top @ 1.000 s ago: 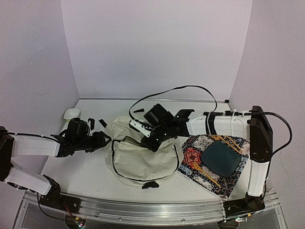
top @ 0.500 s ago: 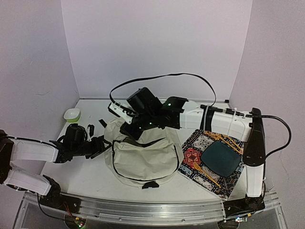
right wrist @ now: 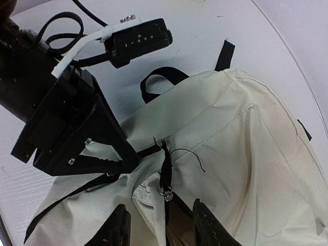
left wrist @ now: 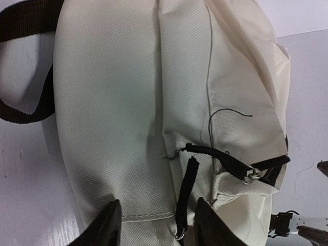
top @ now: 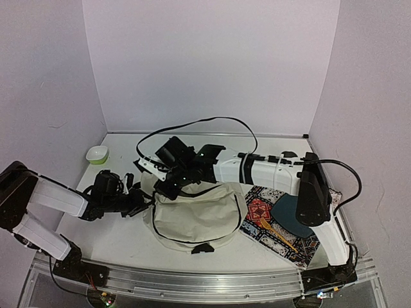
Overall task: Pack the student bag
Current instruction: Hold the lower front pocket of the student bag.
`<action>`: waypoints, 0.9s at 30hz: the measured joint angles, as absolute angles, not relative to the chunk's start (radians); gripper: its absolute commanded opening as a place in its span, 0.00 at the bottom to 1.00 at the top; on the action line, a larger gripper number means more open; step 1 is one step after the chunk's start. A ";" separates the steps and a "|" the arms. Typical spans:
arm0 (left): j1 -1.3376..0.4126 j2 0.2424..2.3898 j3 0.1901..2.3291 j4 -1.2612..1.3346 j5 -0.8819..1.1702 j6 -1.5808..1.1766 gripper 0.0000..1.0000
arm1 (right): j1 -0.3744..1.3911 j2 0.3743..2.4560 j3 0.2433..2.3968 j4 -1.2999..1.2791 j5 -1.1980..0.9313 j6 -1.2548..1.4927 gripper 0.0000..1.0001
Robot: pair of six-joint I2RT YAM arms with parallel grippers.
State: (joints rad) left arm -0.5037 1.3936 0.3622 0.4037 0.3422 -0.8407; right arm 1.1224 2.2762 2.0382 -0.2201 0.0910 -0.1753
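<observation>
The student bag lies flat in the middle of the table, cream fabric with black zip lines and straps. My left gripper is at its left edge. In the left wrist view the bag fills the frame, and the left gripper stands open astride a fabric seam and a black zipper pull. My right gripper reaches across to the bag's upper left corner. It is open just short of the zipper pull and its ring, beside a short gap in the zip.
A small green and white bowl sits at the back left. A patterned placemat with a dark plate and yellow utensils lies right of the bag, partly under the right arm. A black cable loops above the bag.
The right arm has swung left across the bag to its upper left corner. The left gripper has pushed in to the bag's left edge and its jaws have narrowed.
</observation>
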 measured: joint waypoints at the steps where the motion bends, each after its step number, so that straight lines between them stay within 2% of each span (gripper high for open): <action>1: -0.503 1.412 0.362 0.414 0.350 -0.838 0.34 | 1.122 2.282 2.043 -0.221 0.091 -0.175 0.44; 8: -0.530 1.430 0.361 0.448 0.385 -0.841 0.01 | 1.122 2.291 2.056 -0.217 0.090 -0.175 0.44; 19: -0.625 1.237 0.245 0.456 0.365 -0.887 0.00 | 1.122 2.312 2.060 -0.209 0.071 -0.175 0.44; 27: -0.652 1.185 0.200 0.464 0.355 -0.918 0.00 | 1.123 2.340 2.060 -0.209 0.014 -0.180 0.43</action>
State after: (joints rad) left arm -0.6520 1.1853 0.2001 0.4644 0.3548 -0.9176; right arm 1.1234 2.3401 2.0598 -0.2092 0.0140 -0.1802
